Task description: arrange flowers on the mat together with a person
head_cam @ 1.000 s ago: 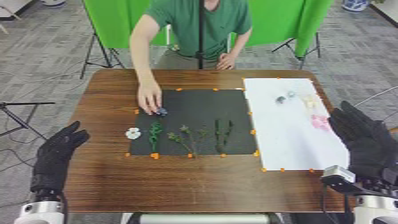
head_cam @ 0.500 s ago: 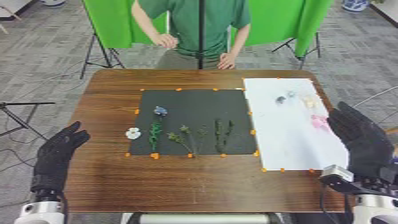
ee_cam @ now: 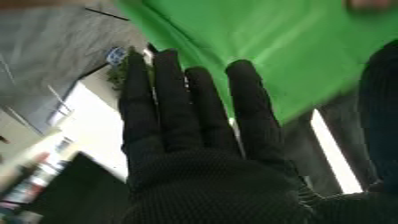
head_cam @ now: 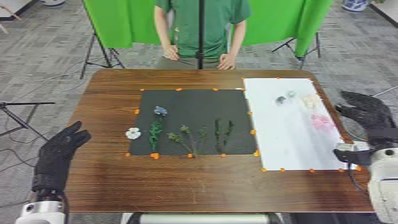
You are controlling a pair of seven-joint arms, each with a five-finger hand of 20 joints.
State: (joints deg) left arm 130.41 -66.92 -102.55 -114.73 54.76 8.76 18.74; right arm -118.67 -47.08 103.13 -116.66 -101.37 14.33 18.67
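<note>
1. Left hand (head_cam: pixel 59 152): open, fingers straight, pointing forward; at the left side of the brown table (head_cam: pixel 213 187); holding nothing.
2. Right hand (head_cam: pixel 366 111): by the table's right edge, near the white sheet (head_cam: pixel 293 142); open and empty, fingers straight up and slightly spread in the wrist view, thumb apart from them.
3. Dark mat (head_cam: pixel 188 107): flat on the table between the hands; orange tabs around its edges; flowers and stems laid on it.
4. Mat, near half: leafy sprigs (head_cam: pixel 187 139) in the middle, lower ends at the near edge; narrow green stems (head_cam: pixel 221 135) right of them, roughly upright in the head view; curly green stem (head_cam: pixel 155 136) on the left.
5. White flower (head_cam: pixel 133 133): at the mat's left edge, just beside the curly stem.
6. Blue flower (head_cam: pixel 160 111): on the mat, at the far end of the curly stem.
7. White sheet: just right of the mat; pink flower (head_cam: pixel 321 121) near its right edge; cream flower (head_cam: pixel 310 102) beyond that; small bluish flowers (head_cam: pixel 281 100) farther left and toward the far end.
8. Green cloth (head_cam: pixel 284 30): hanging behind the table; grey floor (head_cam: pixel 53 60) around.
</note>
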